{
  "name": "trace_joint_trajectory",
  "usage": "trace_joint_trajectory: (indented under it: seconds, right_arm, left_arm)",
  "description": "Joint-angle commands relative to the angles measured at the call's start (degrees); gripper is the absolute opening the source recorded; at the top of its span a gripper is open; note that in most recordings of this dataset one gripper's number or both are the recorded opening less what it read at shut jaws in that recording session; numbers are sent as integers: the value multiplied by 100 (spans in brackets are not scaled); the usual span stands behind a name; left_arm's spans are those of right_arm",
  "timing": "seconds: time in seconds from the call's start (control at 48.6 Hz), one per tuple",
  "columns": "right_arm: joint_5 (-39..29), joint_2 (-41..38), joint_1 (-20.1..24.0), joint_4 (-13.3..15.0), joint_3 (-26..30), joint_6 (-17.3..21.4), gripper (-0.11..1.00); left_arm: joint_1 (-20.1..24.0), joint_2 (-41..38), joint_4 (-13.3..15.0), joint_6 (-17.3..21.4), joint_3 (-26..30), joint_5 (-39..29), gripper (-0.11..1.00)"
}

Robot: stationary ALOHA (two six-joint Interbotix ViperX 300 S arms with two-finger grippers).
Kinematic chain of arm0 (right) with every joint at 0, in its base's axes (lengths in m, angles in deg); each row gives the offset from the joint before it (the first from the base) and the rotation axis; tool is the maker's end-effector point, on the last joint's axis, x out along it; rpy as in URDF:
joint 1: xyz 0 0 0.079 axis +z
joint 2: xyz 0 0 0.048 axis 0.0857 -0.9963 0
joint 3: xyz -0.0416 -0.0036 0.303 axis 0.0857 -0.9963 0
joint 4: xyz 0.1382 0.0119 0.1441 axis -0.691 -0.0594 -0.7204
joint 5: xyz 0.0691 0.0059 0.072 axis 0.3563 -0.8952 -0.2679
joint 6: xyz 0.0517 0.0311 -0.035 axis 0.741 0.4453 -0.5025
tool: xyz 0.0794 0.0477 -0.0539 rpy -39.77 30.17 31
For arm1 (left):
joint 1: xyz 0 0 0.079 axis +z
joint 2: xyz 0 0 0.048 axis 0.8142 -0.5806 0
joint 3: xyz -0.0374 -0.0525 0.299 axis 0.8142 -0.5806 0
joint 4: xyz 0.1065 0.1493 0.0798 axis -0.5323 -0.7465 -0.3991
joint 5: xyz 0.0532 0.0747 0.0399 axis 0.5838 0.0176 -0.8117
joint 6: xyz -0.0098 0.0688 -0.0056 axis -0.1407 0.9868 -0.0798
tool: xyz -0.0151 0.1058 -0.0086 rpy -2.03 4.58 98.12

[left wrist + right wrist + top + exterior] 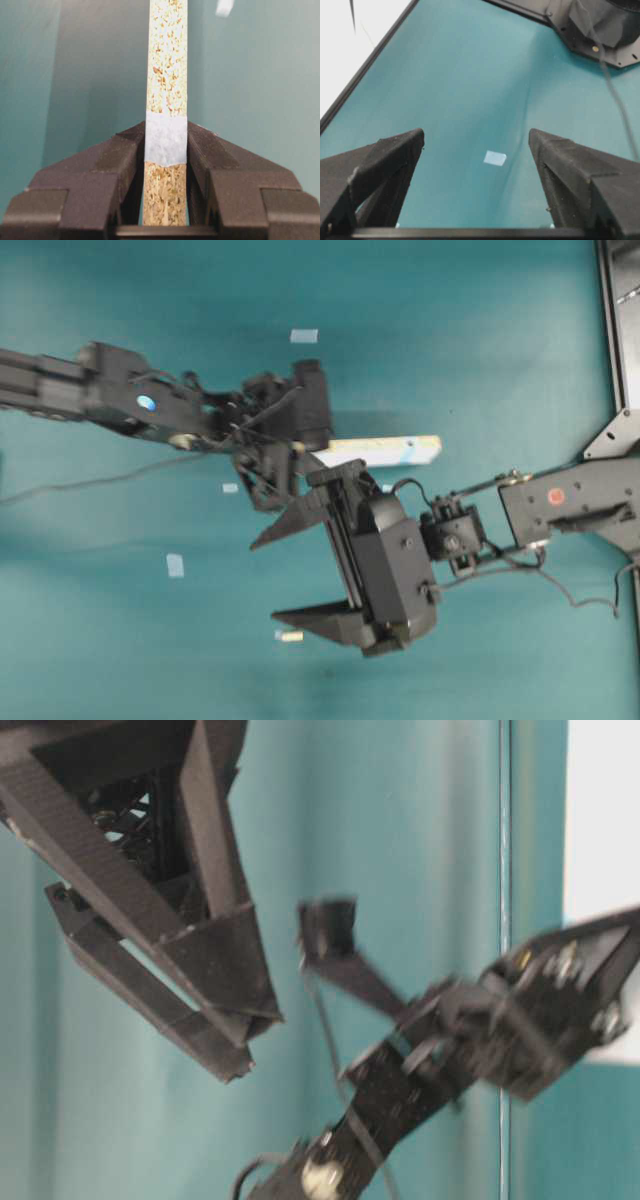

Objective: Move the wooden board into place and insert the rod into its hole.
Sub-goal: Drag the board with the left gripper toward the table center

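While the left gripper (275, 465) has its jaws clamped on the wooden board (385, 450), the board's long axis runs left-right in the overhead view, free end pointing right, away from the left arm, w/ its near end hidden under the gripper. In the left wrist view the same board (167, 60) runs straight away from the cam, pinched edge-on between both jaws at a pale whitish tape band. Looks: narrow strip, speckled tan/cream chipboard edge, whitish top face, light-blue patch near the far right end in the overhead view. Whether it's touching the teal counter (480, 330) can't be told. Further right and lower, the right gripper (300, 575) points left w/ jaws spread wide, nothing between them; right wrist view shows only bare counter and one pale tape square (495, 158) in the gap. The rod (290, 636), a tiny cream peg, lies on the counter just beside the lower right-gripper fingertip, long axis approx left-right, well apart from the board.
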Motion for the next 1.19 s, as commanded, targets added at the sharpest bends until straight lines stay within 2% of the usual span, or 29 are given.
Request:
trace_joint_trajectory:
  seconds: [0.0,0.37,0.72,1.172]
  right_arm:
    - [70,105,9,18,167,-18,98]
    - [158,97,9,18,193,-44,98]
    - [193,44,9,9,185,-44,98]
    - [193,44,9,18,167,-44,98]
  left_arm:
    - [-26,-123,-9,-62,527,70,22]
    - [-132,-677,-35,9,1336,79,22]
    - [-360,-958,-35,18,1485,79,22]
    - [-343,-1151,-44,18,1784,176,22]
